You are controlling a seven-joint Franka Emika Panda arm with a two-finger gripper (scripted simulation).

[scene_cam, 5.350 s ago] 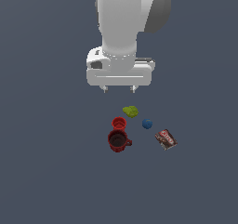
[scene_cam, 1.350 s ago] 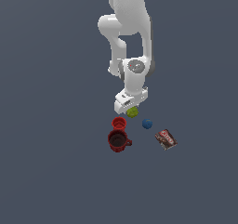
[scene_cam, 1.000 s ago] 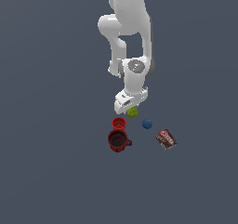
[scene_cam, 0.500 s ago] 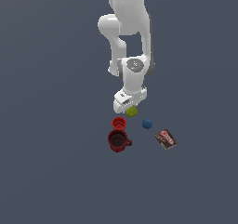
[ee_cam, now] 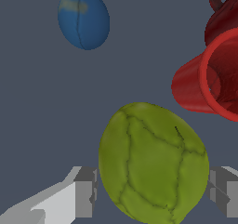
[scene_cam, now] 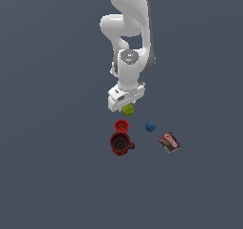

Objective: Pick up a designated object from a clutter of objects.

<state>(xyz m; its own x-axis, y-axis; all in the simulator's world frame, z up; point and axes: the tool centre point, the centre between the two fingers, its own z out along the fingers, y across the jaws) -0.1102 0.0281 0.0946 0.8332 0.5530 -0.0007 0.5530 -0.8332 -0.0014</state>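
Note:
The designated object, a lumpy yellow-green fruit [scene_cam: 128, 110], sits between the fingers of my gripper [scene_cam: 126, 108], just beyond the small red cup in the exterior view. In the wrist view the fruit [ee_cam: 153, 165] fills the gap of the gripper [ee_cam: 152, 193], and the grey fingers [ee_cam: 86, 193] press against both of its sides. The gripper is shut on it. Whether the fruit still touches the floor cannot be told. The rest of the clutter of objects lies close by.
A small red cup [scene_cam: 121, 126] stands beside a dark red mug [scene_cam: 121, 144]. A blue ball [scene_cam: 150, 126] and a brown-red flat packet [scene_cam: 170, 142] lie toward the exterior view's right. In the wrist view, the cup [ee_cam: 209, 81] and ball [ee_cam: 83, 18] are near the fruit.
Since the earliest frame the arm has come down onto the fruit. Over the last half second the hand and the fruit shifted slightly up and toward the exterior view's left; the other items stayed put.

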